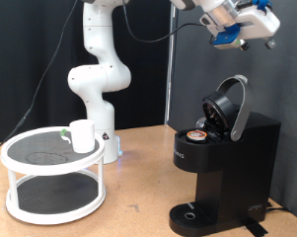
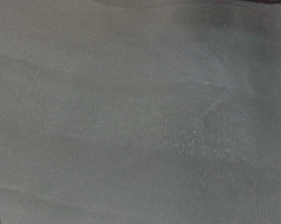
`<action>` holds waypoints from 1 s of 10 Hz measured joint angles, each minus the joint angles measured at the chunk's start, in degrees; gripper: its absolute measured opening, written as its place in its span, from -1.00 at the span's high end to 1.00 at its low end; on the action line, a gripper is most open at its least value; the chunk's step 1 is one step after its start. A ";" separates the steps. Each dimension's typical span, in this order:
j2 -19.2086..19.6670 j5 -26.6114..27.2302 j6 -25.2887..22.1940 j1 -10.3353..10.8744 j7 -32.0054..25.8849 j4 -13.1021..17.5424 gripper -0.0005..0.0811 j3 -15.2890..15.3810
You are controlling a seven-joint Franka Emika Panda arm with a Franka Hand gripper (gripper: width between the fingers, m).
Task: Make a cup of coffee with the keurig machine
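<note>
The black keurig machine (image 1: 227, 168) stands at the exterior view's right with its rounded lid (image 1: 230, 106) raised open. A small pod with a brown top (image 1: 197, 135) sits in the brew chamber. The white cup (image 1: 83, 135) stands on the top shelf of a white two-tier round rack (image 1: 51, 170) at the exterior view's left. My gripper (image 1: 249, 39) is high at the exterior view's top right, well above the open lid, touching nothing; its fingers are hard to make out. The wrist view shows only a blank grey surface.
The white robot base (image 1: 97, 79) stands behind the rack on the wooden table (image 1: 138, 212). A black cable hangs along the back wall. The machine's round drip tray (image 1: 192, 212) is bare.
</note>
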 joint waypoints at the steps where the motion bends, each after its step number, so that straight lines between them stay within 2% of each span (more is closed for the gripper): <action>1: 0.24 -1.19 0.00 0.01 0.77 0.20 -0.81 0.49; 4: 0.97 -2.75 -0.01 0.01 1.66 0.23 -0.81 1.14; 5: 1.32 -3.17 -0.09 0.01 1.66 0.23 -0.53 1.21; 6: 1.61 -3.45 -0.14 0.01 1.66 0.21 -0.53 1.27; 7: 1.77 -3.54 -0.33 0.00 1.66 0.14 -0.19 1.28; 8: 1.81 -3.62 -0.47 -0.03 1.56 0.01 -0.19 1.28; 9: 1.81 -3.66 -0.65 -0.10 1.34 -0.17 0.25 1.27; 10: 1.80 -3.66 -1.04 -0.22 1.17 -0.30 0.59 1.23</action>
